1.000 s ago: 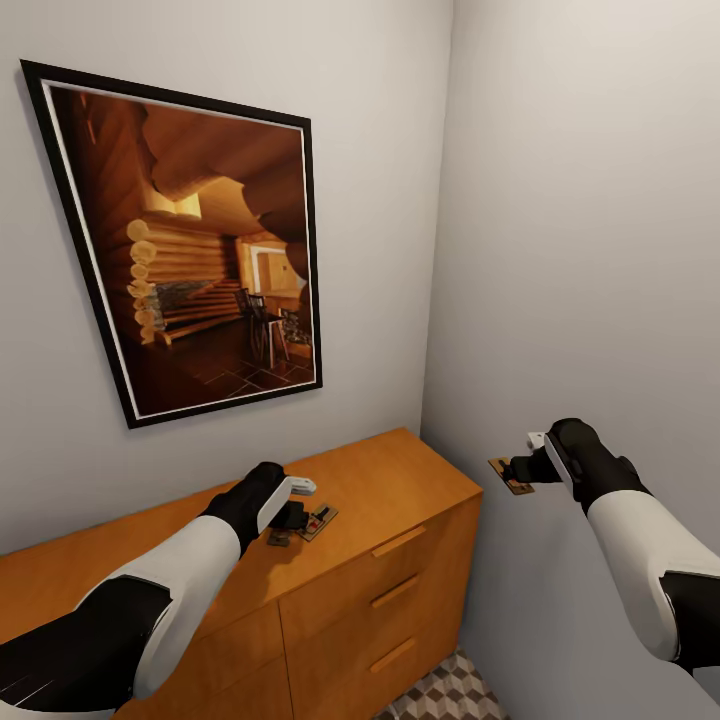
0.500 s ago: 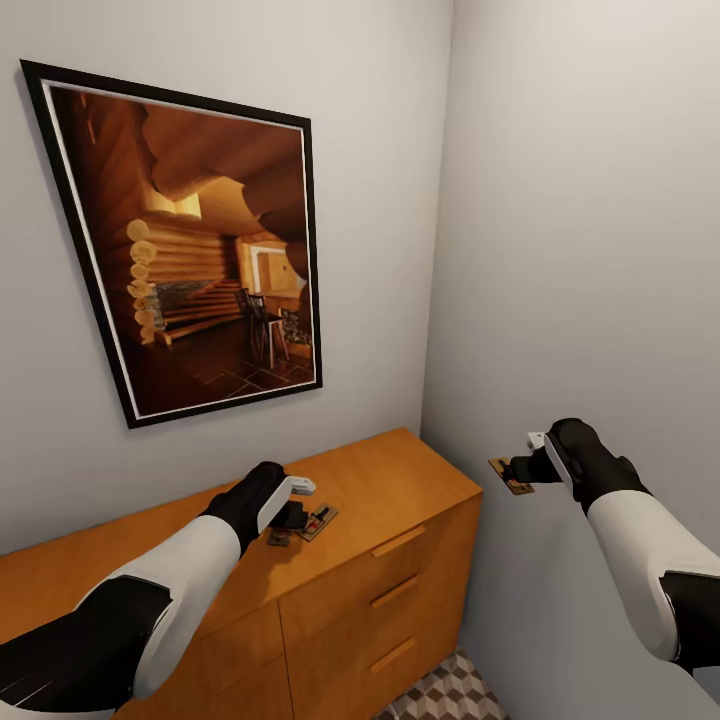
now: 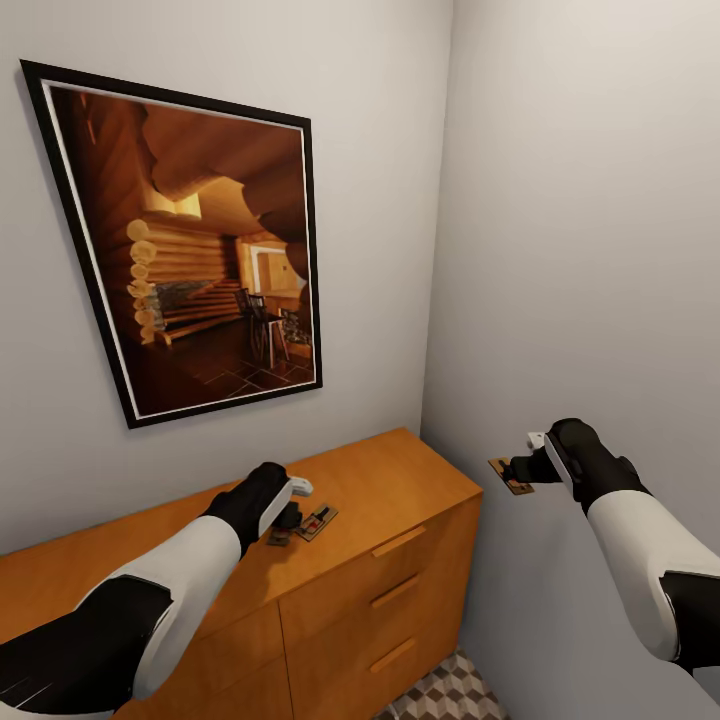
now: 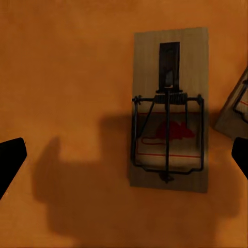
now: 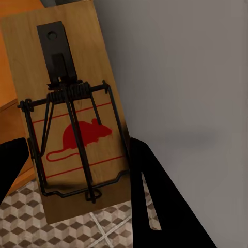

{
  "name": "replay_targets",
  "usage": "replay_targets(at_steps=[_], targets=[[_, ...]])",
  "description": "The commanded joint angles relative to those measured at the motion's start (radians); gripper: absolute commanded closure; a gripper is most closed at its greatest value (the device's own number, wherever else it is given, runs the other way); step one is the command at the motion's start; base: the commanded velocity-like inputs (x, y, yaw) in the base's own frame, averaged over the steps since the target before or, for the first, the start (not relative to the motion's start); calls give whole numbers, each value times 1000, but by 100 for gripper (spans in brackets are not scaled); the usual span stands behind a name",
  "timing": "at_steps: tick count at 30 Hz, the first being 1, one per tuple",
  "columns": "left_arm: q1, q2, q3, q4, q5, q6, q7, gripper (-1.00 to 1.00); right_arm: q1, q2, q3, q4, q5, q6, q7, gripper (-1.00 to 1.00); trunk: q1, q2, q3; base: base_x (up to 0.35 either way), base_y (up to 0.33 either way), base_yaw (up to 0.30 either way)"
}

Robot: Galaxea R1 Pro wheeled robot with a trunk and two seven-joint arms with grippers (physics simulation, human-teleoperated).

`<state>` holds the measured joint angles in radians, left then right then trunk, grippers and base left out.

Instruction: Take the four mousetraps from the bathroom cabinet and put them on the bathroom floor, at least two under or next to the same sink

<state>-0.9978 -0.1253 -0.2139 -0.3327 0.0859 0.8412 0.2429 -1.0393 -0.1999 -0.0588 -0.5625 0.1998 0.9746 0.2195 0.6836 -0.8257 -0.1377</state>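
On the flat top of the orange-brown cabinet lies a mousetrap, and a second mousetrap pokes out from under my left gripper. That gripper hovers over them, open, with one trap lying between its black fingertips and the other trap at the edge. Off the cabinet's right end, my right gripper is shut on a third mousetrap, held in the air near the wall. The right wrist view shows this trap close up above the cube-patterned bathroom floor.
A large framed picture hangs on the wall above the cabinet. The cabinet sits in a corner, with a grey wall close on the right. Drawers with bar handles face me. A strip of tiled floor shows below.
My left gripper has shifted very slightly over the traps on the cabinet top. The right arm and its mousetrap have stayed still.
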Motion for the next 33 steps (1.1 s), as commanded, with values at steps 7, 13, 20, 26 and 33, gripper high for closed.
replay_targets(at_steps=[7,13,20,26,33], targets=[[-1,0,-9,1,-6,-21,-3,-100,-1,0,-4,-1,10,3,9,100,0,-1,-2,0,0,0],[-1,-3,-8,0,-6,-28,-7,-100,-1,0,-4,0,10,3,9,100,0,-1,-2,0,0,0],[-1,-9,-5,-3,-4,-29,-8,-100,-1,0,-4,0,10,4,9,100,0,-1,-2,0,0,0],[-1,-20,-2,1,11,-59,-8,-100,-1,0,-4,0,10,4,9,100,0,-1,-2,0,0,0],[-1,-23,-2,34,41,-108,-9,-100,-1,0,-4,0,9,4,9,100,0,-1,-2,0,0,0]])
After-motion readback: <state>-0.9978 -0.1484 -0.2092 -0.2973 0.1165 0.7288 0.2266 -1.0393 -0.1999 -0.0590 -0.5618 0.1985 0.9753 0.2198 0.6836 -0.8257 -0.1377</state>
